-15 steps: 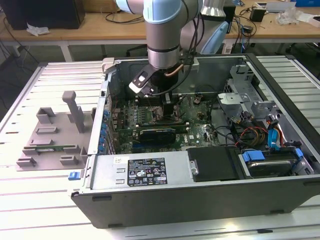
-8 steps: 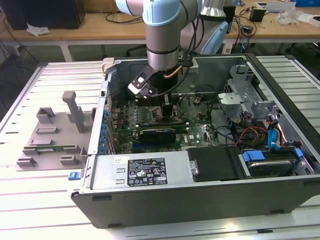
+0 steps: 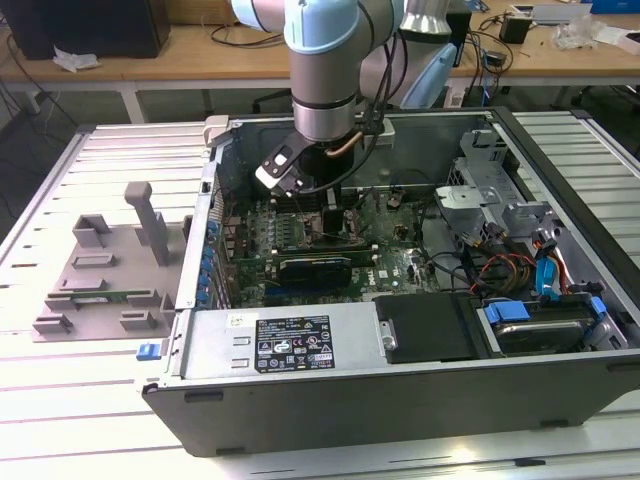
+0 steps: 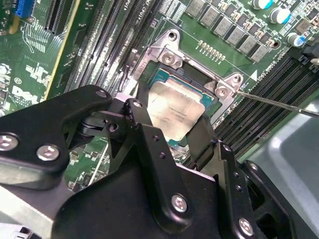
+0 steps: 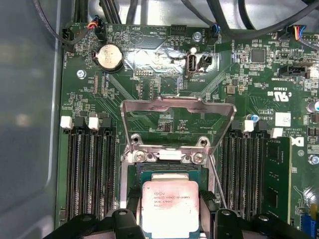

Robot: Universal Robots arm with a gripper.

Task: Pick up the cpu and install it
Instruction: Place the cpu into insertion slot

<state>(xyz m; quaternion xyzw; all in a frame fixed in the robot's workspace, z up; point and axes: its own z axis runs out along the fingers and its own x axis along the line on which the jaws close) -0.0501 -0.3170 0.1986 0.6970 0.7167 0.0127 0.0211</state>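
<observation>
While the arm [image 3: 322, 70] reaches down into the open computer case [image 3: 400, 400] on the table [image 3: 60, 420], the hand [image 4: 174, 124] is held low over the green circuit board [image 5: 149, 74]. The cpu [image 5: 170, 209] is seen between the 2 fingers [image 4: 149, 144] with its silver top facing up, directly over the socket [image 5: 169, 171]. The fingers are drawn in narrow against 2 opposite edges of the cpu, so it is judged to be gripped rather than let go.

The metal clamp frame [image 5: 178, 107] of the socket is swung up and open. Its thin wire lever [image 4: 279, 102] is unlatched and stands out to 1 side.

As to progress, the pick-up is judged done, since the cpu is carried in the hand inside the case. The placing is judged well advanced, because the cpu is lined up square with the socket opening in both wrist views. Whether it is seated in the socket or hangs just above it cannot be told. The cpu is not yet released, the frame is not yet closed over it and the lever is not yet latched, so the installation is not finished.
</observation>
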